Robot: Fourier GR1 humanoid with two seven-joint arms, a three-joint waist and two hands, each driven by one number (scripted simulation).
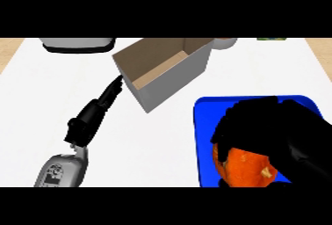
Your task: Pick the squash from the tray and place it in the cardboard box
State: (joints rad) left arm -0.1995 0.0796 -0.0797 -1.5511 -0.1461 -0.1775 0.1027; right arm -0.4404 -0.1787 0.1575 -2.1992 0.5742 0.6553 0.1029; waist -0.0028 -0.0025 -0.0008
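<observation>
The right hand (pixel 272 127) curled round the orange squash (pixel 246 169) lying on the blue tray (pixel 204 132) beside the cardboard box (pixel 165 70), so lifting and placing remained undone.

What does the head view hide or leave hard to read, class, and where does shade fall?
Head view: the right robot hand is a flat black mass covering part of the orange squash on the blue tray; the cardboard box has one wall shaded inside.
</observation>
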